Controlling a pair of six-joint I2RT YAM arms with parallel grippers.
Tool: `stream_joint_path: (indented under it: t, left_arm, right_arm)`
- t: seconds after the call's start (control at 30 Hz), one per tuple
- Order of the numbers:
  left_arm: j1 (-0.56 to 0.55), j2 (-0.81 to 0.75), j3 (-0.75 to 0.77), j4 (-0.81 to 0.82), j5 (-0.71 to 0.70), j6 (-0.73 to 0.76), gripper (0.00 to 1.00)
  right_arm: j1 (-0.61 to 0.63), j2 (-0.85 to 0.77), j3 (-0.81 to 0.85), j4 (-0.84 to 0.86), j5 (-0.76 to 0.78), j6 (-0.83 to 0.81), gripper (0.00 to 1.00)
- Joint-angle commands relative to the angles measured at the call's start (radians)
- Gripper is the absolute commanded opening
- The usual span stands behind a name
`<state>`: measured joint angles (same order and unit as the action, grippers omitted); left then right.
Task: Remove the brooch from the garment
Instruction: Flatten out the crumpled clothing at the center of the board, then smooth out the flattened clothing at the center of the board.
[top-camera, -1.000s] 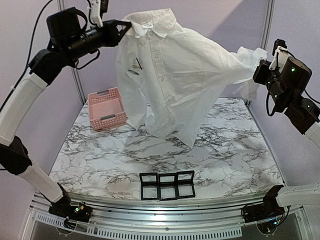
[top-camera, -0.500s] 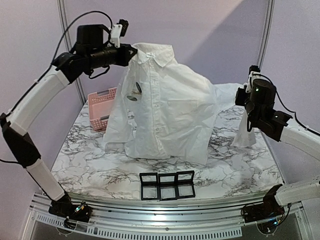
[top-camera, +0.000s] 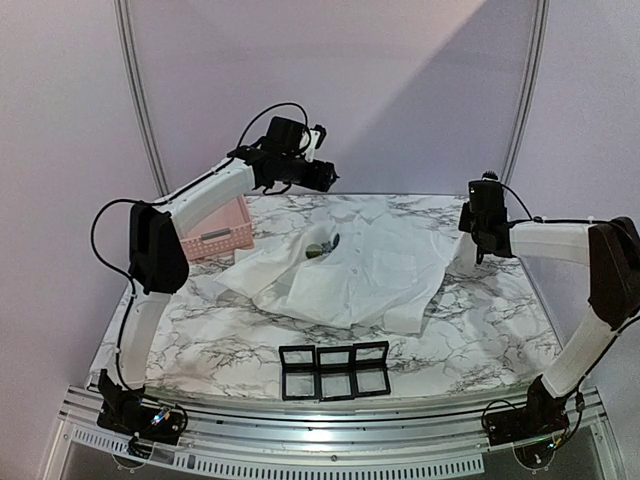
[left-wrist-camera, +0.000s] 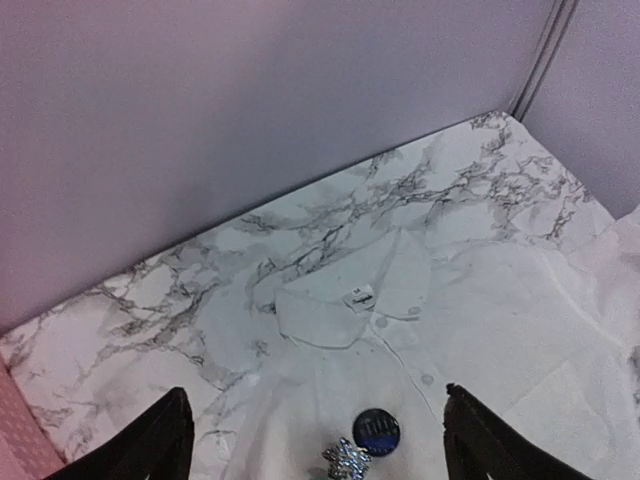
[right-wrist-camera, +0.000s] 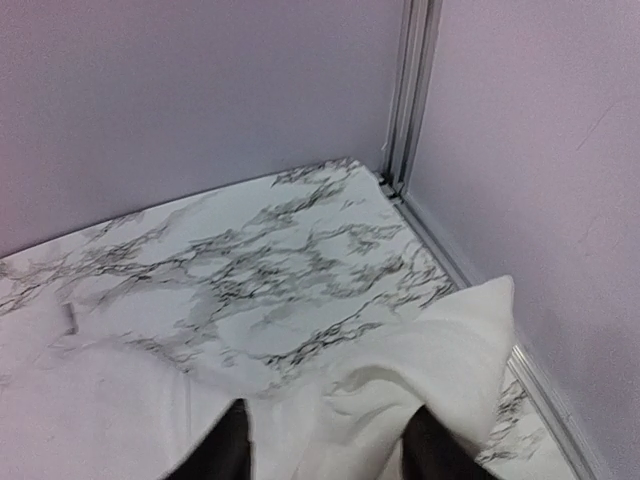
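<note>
Shirt (top-camera: 370, 270): lies spread flat and front up on the far half of the table (top-camera: 480, 320), with its collar (left-wrist-camera: 350, 300) toward the back wall.
Brooch (left-wrist-camera: 347, 460): a silvery, sparkling cluster on the shirt front below the collar, just beside the button line.
Badge (left-wrist-camera: 377, 431): round and dark blue, touching or almost touching the brooch on its right in the left wrist view.
Left gripper (left-wrist-camera: 315, 392): up in the air over the collar, fingers spread wide, nothing between them.
Right gripper (right-wrist-camera: 328, 410): up in the air at the right side of the table, fingers partly apart. Sleeve (right-wrist-camera: 440, 340) cloth lies bunched between them and seems loose rather than pinched.
Basket (top-camera: 215, 235): pink, at the far left of the table, near the shirt's left edge.
Trays (top-camera: 335, 370): three black square frames in a row at the near edge, well apart from the shirt.
</note>
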<state>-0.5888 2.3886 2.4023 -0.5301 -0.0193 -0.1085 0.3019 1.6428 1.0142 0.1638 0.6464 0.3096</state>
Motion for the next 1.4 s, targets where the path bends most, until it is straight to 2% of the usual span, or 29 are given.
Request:
stream_joint_path:
  t: [0.0,0.1,0.23,0.37,0.6,0.77,1.03,1.13,1.23,1.37]
  left_arm:
    - [-0.001,-0.180,-0.132,0.050,0.065,-0.038,0.91]
    - [-0.003,-0.349,-0.384,0.123,0.115,-0.078,0.98]
    - [-0.012,-0.558,-0.731,0.223,0.150,-0.144,1.00]
    - [-0.029,-0.710,-1.028,0.289,0.146,-0.244,1.00]
    - [-0.066,-0.827,-1.334,0.408,0.203,-0.402,1.00]
    - [-0.121,-0.845,-1.399,0.401,0.169,-0.376,1.00]
    - [-0.147,-0.806,-1.409,0.383,0.118,-0.365,0.97]
    - [-0.148,-0.789,-1.398,0.380,0.113,-0.360,0.92]
    - [-0.153,-0.767,-1.381,0.378,0.124,-0.357,0.81]
    - [-0.165,-0.732,-1.354,0.371,0.133,-0.348,0.74]
  right_arm:
    - [0.005,-0.017,0.038,-0.081,-0.176,0.027,0.68]
    - [0.005,-0.081,0.039,-0.176,-0.331,0.039,0.86]
    - [0.006,-0.172,0.006,-0.314,-0.528,0.093,0.97]
    - [0.011,-0.298,-0.071,-0.417,-0.634,0.170,0.99]
    - [0.016,-0.449,-0.210,-0.518,-0.845,0.311,0.98]
    - [0.062,-0.478,-0.339,-0.471,-0.944,0.395,0.94]
    - [0.140,-0.449,-0.448,-0.321,-0.996,0.492,0.87]
    - [0.144,-0.420,-0.451,-0.281,-0.997,0.499,0.81]
    - [0.154,-0.378,-0.438,-0.253,-1.002,0.495,0.72]
    - [0.169,-0.315,-0.405,-0.239,-1.009,0.480,0.59]
